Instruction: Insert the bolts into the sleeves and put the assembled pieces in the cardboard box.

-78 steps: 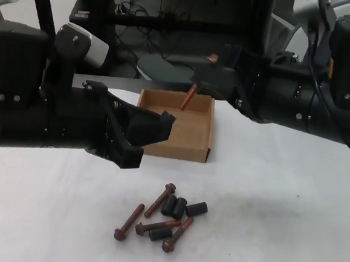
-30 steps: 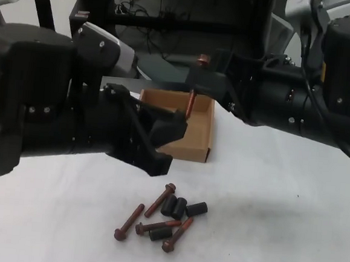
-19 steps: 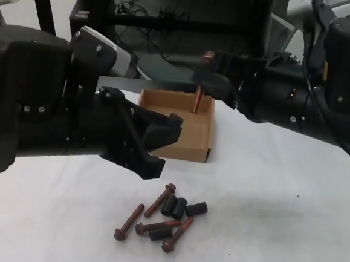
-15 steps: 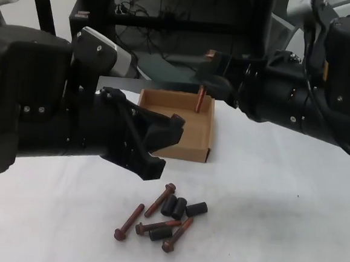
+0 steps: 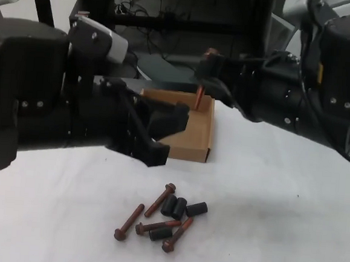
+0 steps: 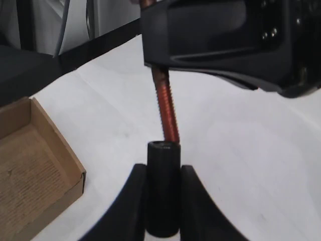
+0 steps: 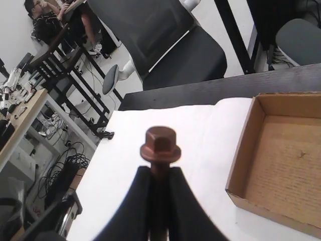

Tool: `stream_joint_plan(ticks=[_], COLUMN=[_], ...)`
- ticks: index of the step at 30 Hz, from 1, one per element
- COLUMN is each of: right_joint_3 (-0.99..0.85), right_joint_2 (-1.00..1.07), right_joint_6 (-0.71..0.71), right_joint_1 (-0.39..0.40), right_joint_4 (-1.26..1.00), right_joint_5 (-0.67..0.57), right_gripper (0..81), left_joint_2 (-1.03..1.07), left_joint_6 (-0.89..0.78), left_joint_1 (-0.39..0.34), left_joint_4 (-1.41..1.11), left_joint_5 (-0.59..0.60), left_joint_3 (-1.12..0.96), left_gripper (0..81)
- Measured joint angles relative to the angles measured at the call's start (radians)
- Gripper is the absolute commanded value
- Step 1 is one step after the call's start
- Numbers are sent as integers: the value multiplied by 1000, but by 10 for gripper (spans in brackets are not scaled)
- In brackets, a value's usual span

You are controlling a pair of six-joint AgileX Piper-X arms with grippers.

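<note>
The left gripper (image 6: 163, 174) is shut tight on a black sleeve (image 6: 163, 198). The sleeve stands up straight between its two fingers, with the open end on top, poking out past the fingertips.

Near that open end is a copper bolt (image 6: 165, 113). It points down and leans a little. Its tip is just beyond the sleeve, not in its mouth. The right gripper (image 7: 159, 173) pinches this bolt by the top of its stem. The bolt's head (image 7: 160, 144) sits just past the fingertips.

The two grippers are very near each other, the right one over the left one.

The cardboard box (image 6: 56, 146) lies lower down on the table, near the left gripper and off to one side of it.

Farther away, on the white cloth (image 5: 278, 206), lies a small pile of loose bolts (image 5: 159, 200) and loose sleeves (image 5: 196, 208). The pile is well apart from both grippers.
</note>
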Motion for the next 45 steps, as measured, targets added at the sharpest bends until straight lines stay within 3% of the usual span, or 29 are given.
stream_joint_plan(ticks=[45], right_joint_3=[1], right_joint_2=[0], right_joint_6=[61], right_joint_1=[43], right_joint_4=[-66], right_joint_5=[71], right_gripper=[6], left_joint_2=[0], left_joint_6=[-10], left_joint_1=[0], left_joint_4=[-24], left_joint_5=[0], left_joint_3=[0], left_gripper=[17])
